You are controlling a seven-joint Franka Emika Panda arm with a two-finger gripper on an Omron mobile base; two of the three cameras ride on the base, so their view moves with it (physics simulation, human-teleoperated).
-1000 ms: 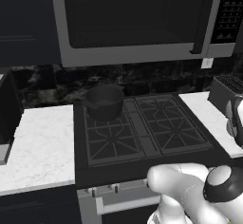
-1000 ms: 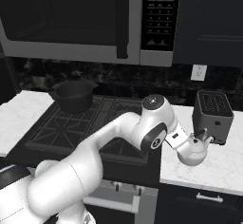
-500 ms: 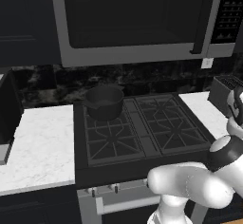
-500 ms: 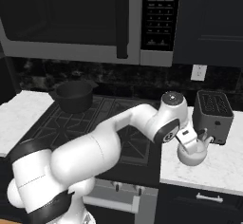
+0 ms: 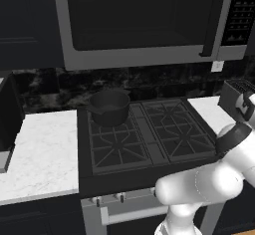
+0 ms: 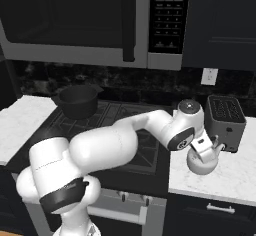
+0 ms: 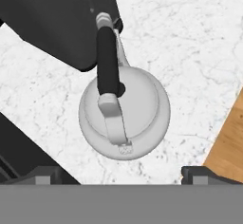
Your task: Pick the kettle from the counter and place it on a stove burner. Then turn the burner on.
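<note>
- Dark kitchen cabinets and a microwave [image 6: 75,20] fill the top of both base views, above a black gas cooktop [image 5: 144,139] set between two white marble stretches of counter [image 6: 235,172].
- At the back left of the cooktop, upper left of centre in the left base view, a wide dark saucepan [image 5: 109,107] sits on a grate.
- Near the front right of the cooktop lies an unoccupied stove burner [image 5: 191,142] with its square black grate.
- On the right-hand counter, at the right of the right base view, a dark toaster [image 6: 226,122] stands against the backsplash.
- Just in front of the toaster, the small rounded white kettle [image 7: 124,111] rests on the marble; its dark handle arches over the lid, centre of the hand view.
- Directly above the kettle hangs the gripper [image 7: 121,174], jaws spread wide to either side of it and grasping nothing.
- A strip of wooden floor [image 7: 230,147] shows at the lower right of the hand view.
</note>
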